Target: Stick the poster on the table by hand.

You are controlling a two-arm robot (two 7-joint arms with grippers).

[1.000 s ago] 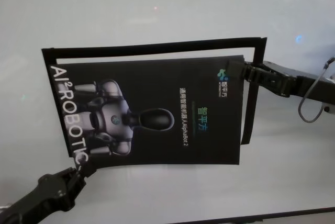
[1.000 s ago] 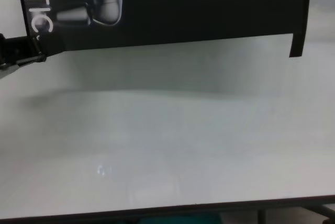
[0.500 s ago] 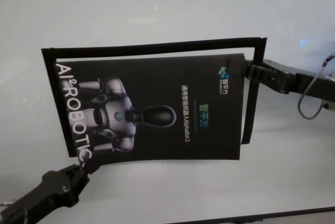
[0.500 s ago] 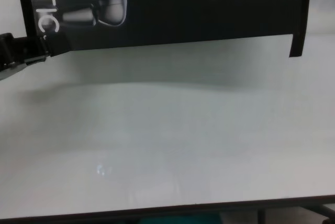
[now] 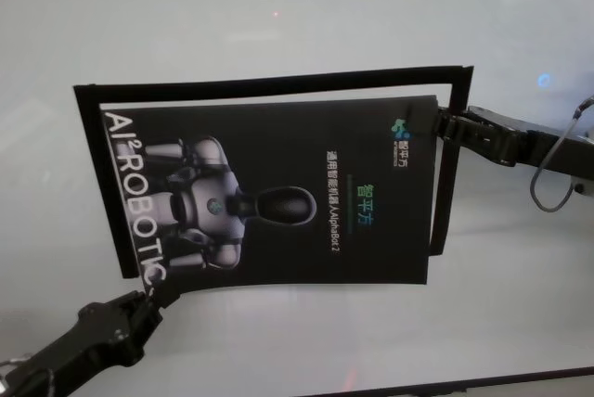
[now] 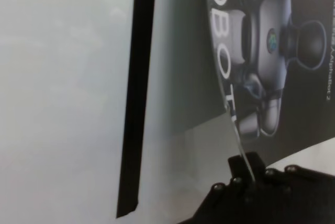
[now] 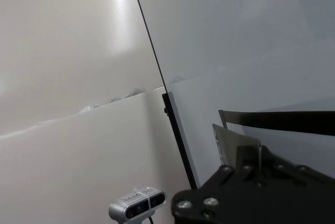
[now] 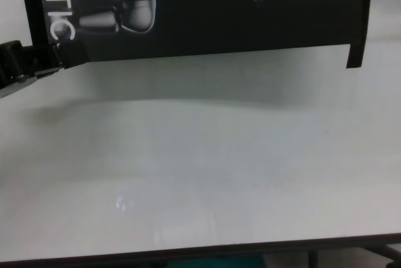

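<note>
Poster [image 5: 278, 198]: in the head view it hangs just over the white worktop [image 5: 278, 7], inside a thin black tape frame [image 5: 269, 84]. The left claw [image 5: 147, 302] grips its near left corner, the right claw [image 5: 438, 125] its far right corner, both clenched on it. It looks light, glossy and floppy, so opposite corners suit it.

Left wrist view: the pinched edge curves up.

Chest view: the near edge has slid slightly nearer than a second ago.
</note>
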